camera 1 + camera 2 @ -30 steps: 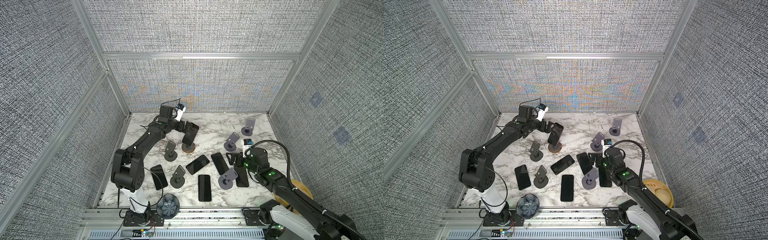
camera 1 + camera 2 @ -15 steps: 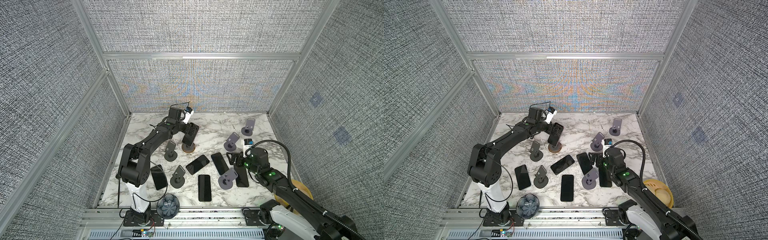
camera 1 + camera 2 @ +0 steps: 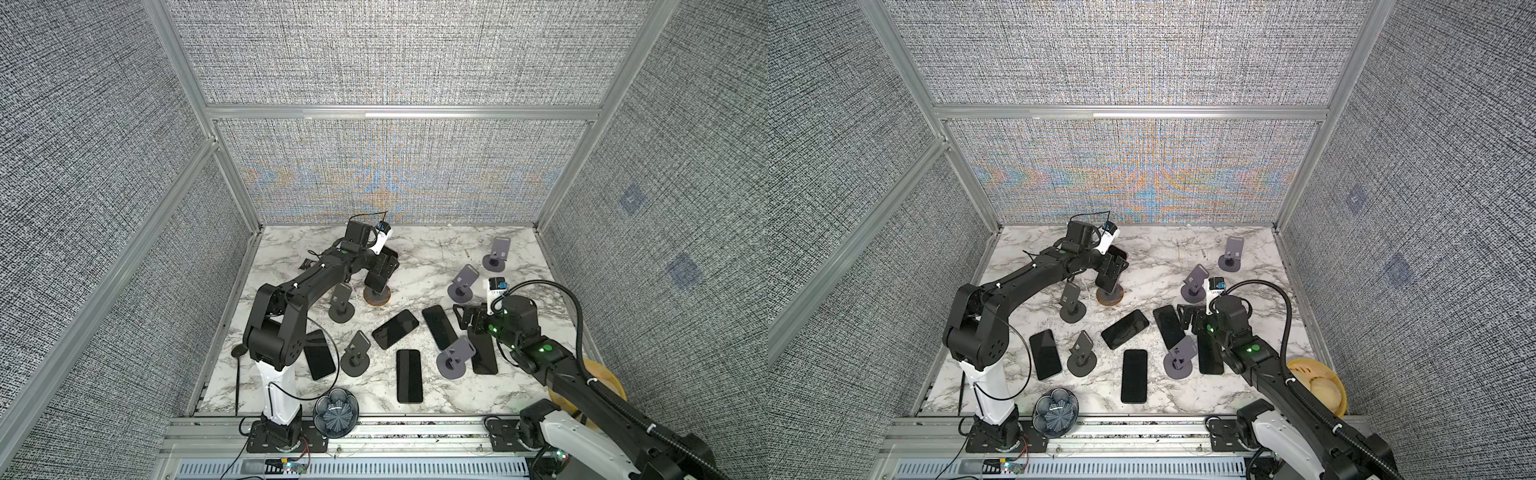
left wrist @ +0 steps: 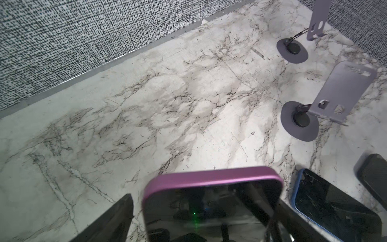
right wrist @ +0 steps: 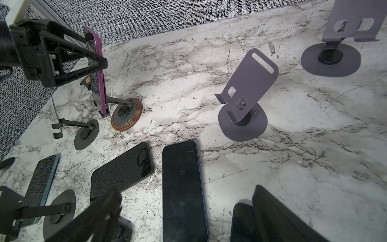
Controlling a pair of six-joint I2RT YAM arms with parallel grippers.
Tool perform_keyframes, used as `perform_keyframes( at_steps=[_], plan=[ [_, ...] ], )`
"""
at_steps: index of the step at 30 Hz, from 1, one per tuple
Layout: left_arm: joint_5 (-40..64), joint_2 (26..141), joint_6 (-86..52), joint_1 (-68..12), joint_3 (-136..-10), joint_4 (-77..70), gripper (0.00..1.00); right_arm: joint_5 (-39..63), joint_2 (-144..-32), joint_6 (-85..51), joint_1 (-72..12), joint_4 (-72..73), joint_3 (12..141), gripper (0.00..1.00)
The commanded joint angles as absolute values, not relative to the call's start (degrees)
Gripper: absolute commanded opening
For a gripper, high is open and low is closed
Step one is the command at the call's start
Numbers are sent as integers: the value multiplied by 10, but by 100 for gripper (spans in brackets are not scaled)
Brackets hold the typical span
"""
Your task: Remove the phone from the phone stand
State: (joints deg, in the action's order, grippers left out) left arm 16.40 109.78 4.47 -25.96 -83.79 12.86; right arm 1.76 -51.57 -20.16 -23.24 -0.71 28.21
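Observation:
A purple-edged phone (image 4: 211, 209) leans nearly upright on the phone stand with a round wooden base (image 5: 126, 114), at the back left of the marble table. In both top views the phone (image 3: 377, 283) (image 3: 1108, 283) sits above that base (image 3: 377, 297) (image 3: 1109, 297). My left gripper (image 4: 204, 201) (image 3: 386, 266) (image 3: 1115, 268) is open and straddles the phone's upper part. One finger (image 4: 117, 218) stands a little off the phone's edge; the other is close against the opposite edge. My right gripper (image 5: 185, 192) (image 3: 467, 320) (image 3: 1187, 318) hangs open over phones lying flat, holding nothing.
Several dark phones (image 3: 409, 376) lie flat mid-table among empty grey stands (image 3: 457, 359) (image 5: 243, 117). A dark ribbed bowl (image 3: 336, 415) sits at the front edge and a yellow bowl (image 3: 1316, 384) at the right. Fabric walls (image 3: 395, 166) close three sides.
My left arm has swung right and brought its gripper around the phone on the stand, and its jaws have stayed open. The right arm has not moved.

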Motion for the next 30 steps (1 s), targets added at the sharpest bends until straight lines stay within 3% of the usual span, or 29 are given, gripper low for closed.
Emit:
perform_keyframes(
  at_steps=[1, 18, 30],
  plan=[
    [145, 1102, 51, -261, -846, 145, 94, 14, -515, -200, -232, 0, 283, 99],
    [110, 1064, 34, -273, -854, 183, 62, 7, -514, -203, -233, 1, 282, 99],
    [116, 1034, 12, -274, -898, 235, 56, 0, -512, -204, -233, -4, 284, 99]
  ],
)
